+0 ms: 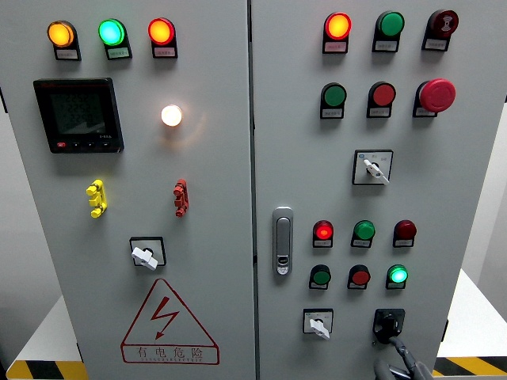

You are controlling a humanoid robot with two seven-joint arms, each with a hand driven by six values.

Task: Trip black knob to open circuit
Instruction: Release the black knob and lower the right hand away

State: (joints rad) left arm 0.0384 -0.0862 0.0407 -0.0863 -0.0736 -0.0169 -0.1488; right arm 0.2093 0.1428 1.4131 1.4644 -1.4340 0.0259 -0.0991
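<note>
— What was in front of you?

— A grey electrical cabinet [238, 198] with two doors filled my head view, with pale wall at either edge and yellow-and-black hazard tape [43, 369] along the floor. On the left door I saw a digital meter [78, 115], a lit white lamp [171, 115] and a red lightning warning triangle [169, 323]. The right door carried rows of red and green pilot lights and a red mushroom stop button [437, 95].

— And the black knob?

— The black knob [388, 323] sat at the bottom right of the right door, just right of a white selector switch [318, 323].

— Where was your hand?

— My right hand [400, 356] came up from the bottom edge, right of the middle. One grey finger [398, 344] reached up to the knob's lower edge and appeared to touch it. Most of the hand lay below the frame, so I could not tell how far the fingers were spread, or whether they gripped anything.
</note>
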